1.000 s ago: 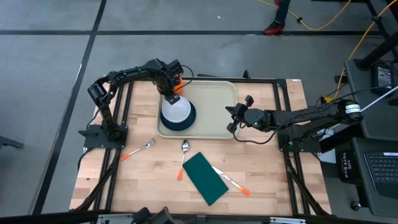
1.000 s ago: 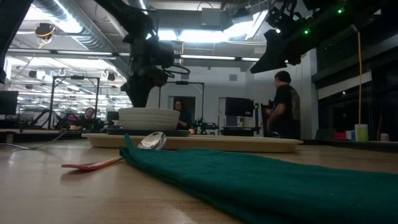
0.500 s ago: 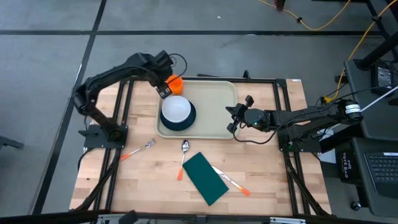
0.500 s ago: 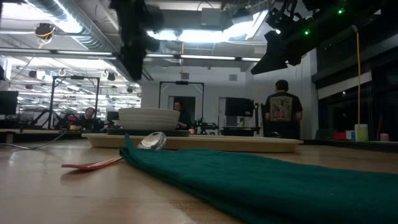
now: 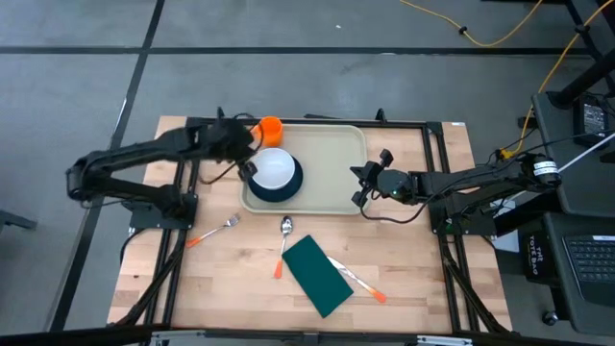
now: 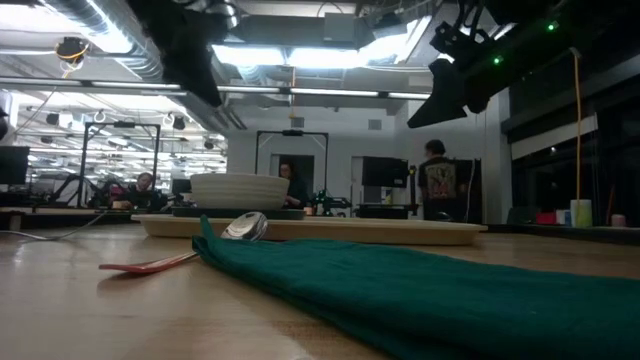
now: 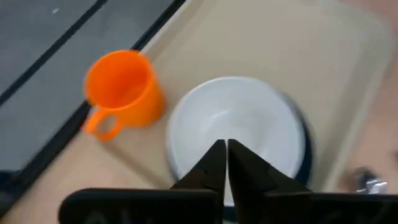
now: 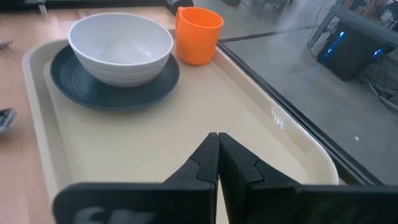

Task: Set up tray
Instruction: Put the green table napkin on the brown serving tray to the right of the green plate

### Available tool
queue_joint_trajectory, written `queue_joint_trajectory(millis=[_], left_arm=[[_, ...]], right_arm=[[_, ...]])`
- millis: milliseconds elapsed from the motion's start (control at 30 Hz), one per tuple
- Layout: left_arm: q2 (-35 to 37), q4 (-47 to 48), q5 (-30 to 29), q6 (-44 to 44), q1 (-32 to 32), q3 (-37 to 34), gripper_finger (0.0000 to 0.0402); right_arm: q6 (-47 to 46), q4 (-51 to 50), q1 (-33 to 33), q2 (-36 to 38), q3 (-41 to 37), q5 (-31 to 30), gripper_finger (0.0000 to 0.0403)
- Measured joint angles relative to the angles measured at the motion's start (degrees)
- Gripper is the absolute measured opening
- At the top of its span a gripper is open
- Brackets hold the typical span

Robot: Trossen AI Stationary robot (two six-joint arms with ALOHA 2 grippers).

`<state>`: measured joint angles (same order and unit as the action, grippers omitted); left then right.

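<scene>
My left gripper [image 5: 246, 165] is pressed together with nothing between its fingers [image 7: 214, 163], and it hangs just off the left edge of the tray [image 5: 332, 163], beside the white bowl [image 5: 274, 168]. That bowl sits in a dark round plate [image 5: 291, 183] on the left part of the tray. The tray itself lies flat on the far half of the wooden table [image 5: 413, 269], long side across, between my two arms. An orange cup [image 5: 270, 128] stands upright at the tray's far left corner; I cannot tell whether it is on the rim or just outside it. My right gripper [image 5: 357, 183] is also closed and empty, held above the tray's right edge, pointing across the tray toward the bowl. Nearer the front edge of the table, off the tray, a fork [image 5: 216, 229] with an orange handle lies to the left, and a spoon [image 5: 284, 235] lies just below the tray. A dark green napkin [image 5: 317, 275] lies tilted beside the spoon. A knife [image 5: 357, 281] with an orange handle lies at the napkin's right side. In the low view, people [image 6: 436, 180] are seen in the room beyond the table.
</scene>
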<state>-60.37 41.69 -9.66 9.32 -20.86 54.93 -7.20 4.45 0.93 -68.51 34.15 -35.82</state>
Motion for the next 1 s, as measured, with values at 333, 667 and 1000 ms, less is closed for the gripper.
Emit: queue_joint_trajectory(millis=[333,667,1000], left_arm=[[6.65,-11.85,-8.10,0.10,15.06,-12.43,0.0002],[7.09,-37.43,-5.80,-7.70,23.84,-25.35,0.0003],[7.05,-40.91,-10.90,-4.58,31.93,-25.72,0.0002]], right_arm=[[-1.55,-0.02,0.04,0.00,0.00,0.05,0.0012],[-1.17,-1.35,0.94,0.00,0.01,5.11,0.0012],[9.07,-0.28,4.15,0.00,0.00,4.12,0.0012]])
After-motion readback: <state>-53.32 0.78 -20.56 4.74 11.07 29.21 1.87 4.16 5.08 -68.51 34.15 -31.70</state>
